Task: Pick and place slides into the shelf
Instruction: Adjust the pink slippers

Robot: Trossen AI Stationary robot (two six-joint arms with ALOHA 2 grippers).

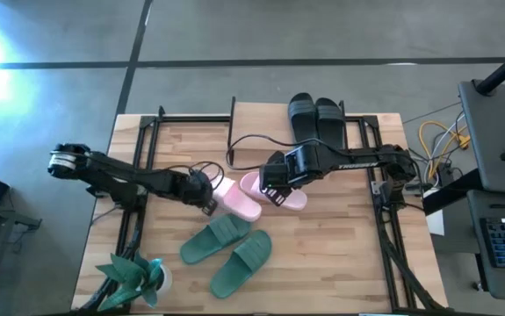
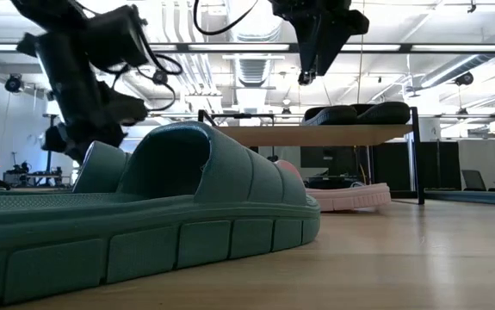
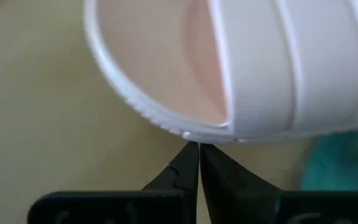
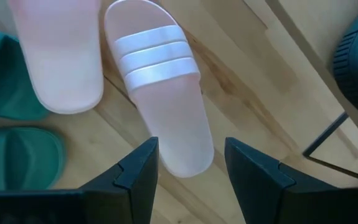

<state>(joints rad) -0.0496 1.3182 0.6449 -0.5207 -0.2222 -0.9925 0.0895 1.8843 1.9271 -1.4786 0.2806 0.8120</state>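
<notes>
Two light pink slides lie side by side mid-table: one (image 1: 237, 201) by my left gripper (image 1: 206, 198), the other (image 1: 278, 194) under my right gripper (image 1: 274, 182). My left gripper (image 3: 198, 148) is shut, low at the first pink slide (image 3: 241, 68). My right gripper (image 4: 191, 152) hangs open, well above the heel of the striped pink slide (image 4: 166, 93). Two black slides (image 1: 316, 117) rest on the shelf (image 1: 261, 123) at the table's far edge. Two dark green slides (image 1: 230, 247) lie flat toward the near edge. My left gripper's shut fingertips (image 3: 191, 155) stand right at the pink slide's sole edge (image 3: 188, 132), beside the strap, coming down at a slant from the table's left. Whether they touch it I cannot tell. The slide lies flat on the table.
A green potted plant (image 1: 133, 276) stands at the near left corner. The shelf's thin black legs (image 4: 328, 137) and black frame rails (image 1: 138, 140) run along the table's sides. A green slide (image 2: 144, 215) fills the low view's foreground.
</notes>
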